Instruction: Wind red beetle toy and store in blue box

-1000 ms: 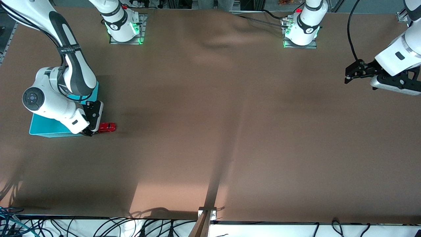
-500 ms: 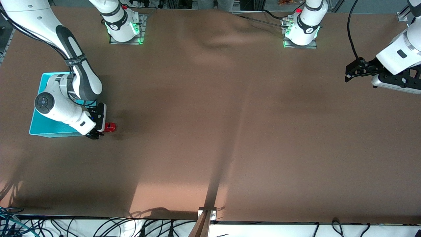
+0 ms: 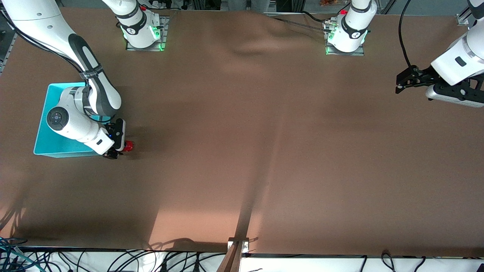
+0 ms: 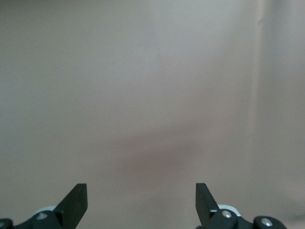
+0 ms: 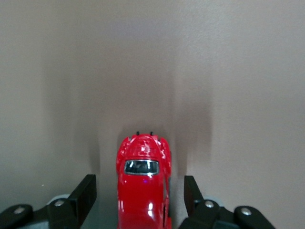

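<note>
Right wrist view: right gripper [image 5: 139,198] jaws straddle the small glossy red beetle toy car [image 5: 143,186] on the brown table [image 3: 264,151] beside the tall-walled cyan plastic bin [image 3: 45,145], gaps either side, not yet clamped; next, finish closing; left gripper [image 4: 141,200] waits, jaws spread.

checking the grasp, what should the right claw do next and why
Probably finish closing on the toy. In the right wrist view the right claw straddles the red car, with gaps showing on both sides, so it is not gripped yet. The box sits right beside it. The left claw waits open at its own end of the table.
</note>
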